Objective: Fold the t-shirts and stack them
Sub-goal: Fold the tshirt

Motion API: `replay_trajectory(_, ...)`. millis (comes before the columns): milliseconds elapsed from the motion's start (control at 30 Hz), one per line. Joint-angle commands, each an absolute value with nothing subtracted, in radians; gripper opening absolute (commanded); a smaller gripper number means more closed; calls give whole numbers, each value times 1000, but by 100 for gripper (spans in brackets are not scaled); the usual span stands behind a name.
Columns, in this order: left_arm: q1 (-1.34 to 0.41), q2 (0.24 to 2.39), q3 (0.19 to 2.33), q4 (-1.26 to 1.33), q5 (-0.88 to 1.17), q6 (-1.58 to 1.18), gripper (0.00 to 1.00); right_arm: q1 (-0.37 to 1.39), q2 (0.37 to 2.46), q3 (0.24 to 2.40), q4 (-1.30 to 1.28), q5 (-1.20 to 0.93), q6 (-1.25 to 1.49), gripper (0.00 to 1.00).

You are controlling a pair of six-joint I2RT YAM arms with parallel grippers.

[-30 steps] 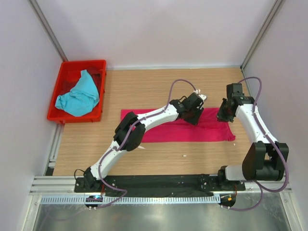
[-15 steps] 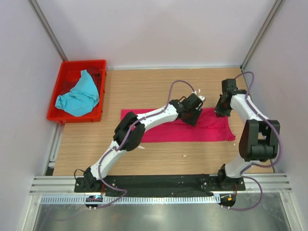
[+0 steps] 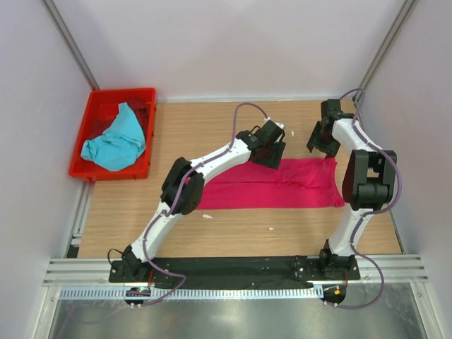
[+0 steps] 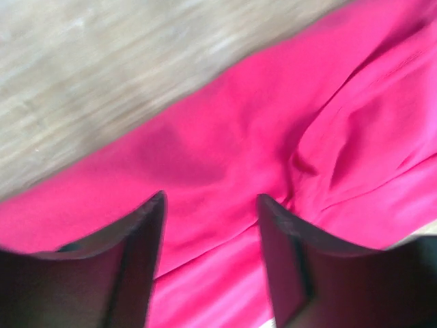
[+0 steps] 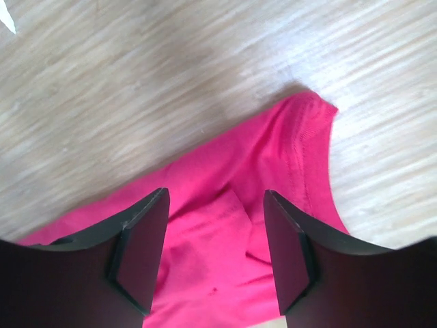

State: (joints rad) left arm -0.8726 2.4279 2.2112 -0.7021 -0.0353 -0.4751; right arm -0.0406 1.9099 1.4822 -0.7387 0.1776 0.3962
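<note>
Wooden tabletop [image 3: 212, 134]: left gripper [image 4: 212, 199] and right gripper [image 5: 215, 198], both wide open and empty, over the magenta t-shirt [image 3: 282, 187]; a shallow pinch may catch one layer.

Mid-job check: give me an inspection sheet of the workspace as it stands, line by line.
Surface: light wooden tabletop, no spill seen.
Job's things: magenta-pink cloth t-shirt lies flat as a long band mid-table; turquoise-blue cloth t-shirt is crumpled inside the red plastic crate at far left.
Clutter: two small white scraps near the magenta shirt's front edge.
End effectors: left end effector open over that shirt's far edge; right end effector open over its far right corner; neither holds anything.
Cables: purple-grey cable loops on both arms, clear of the cloth.
Surroundings: pale walls; metal rail at the near edge.
</note>
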Motion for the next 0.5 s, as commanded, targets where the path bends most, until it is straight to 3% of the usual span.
replay_trajectory(0,-882,2307,2087,-591,72,-482,61,-37,1815,1500,-811,232,367,64)
replay_trajectory(267,-884,2398,2137,-503,319,-488,62,-110,1729,1327,-729,51,373,49)
replay_trajectory(467,-884,2407,2112,-428,318,-541,64,-135,1746,1298,-670,-29,353,51)
